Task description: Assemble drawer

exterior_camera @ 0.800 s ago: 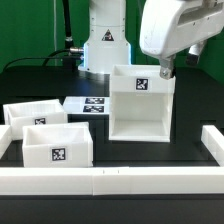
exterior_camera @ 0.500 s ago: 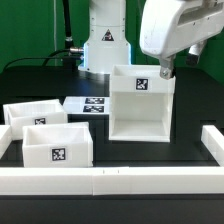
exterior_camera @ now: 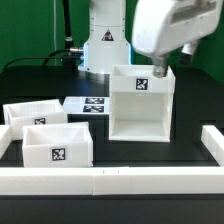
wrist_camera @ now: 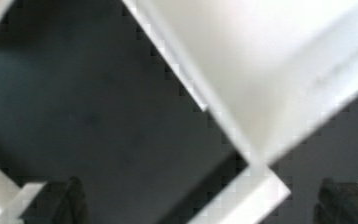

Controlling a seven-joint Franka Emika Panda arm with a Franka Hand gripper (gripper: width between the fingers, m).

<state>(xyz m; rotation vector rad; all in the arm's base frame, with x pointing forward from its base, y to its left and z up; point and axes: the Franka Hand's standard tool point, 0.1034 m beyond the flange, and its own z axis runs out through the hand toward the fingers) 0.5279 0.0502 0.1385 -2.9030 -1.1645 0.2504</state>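
The drawer's tall white housing (exterior_camera: 140, 105) stands open-fronted in the middle of the black table, with a tag on its upper front. Two white trays lie at the exterior view's left, one in front (exterior_camera: 58, 143) with a tag on its face and one behind it (exterior_camera: 35, 113). My gripper (exterior_camera: 160, 70) hangs over the housing's top back corner on the exterior view's right. In the blurred wrist view the gripper (wrist_camera: 197, 200) is open, its dark fingertips (wrist_camera: 51, 200) far apart, and the housing's white wall (wrist_camera: 211, 70) runs slantwise between them. I see no contact.
The marker board (exterior_camera: 88, 104) lies flat behind the trays. A low white border rail (exterior_camera: 110, 178) runs along the front and up both sides (exterior_camera: 212, 140). The arm's white base (exterior_camera: 105, 50) stands behind the housing, with cables at the back left.
My hand has shifted a little toward the exterior view's left above the housing. The housing and trays have not moved.
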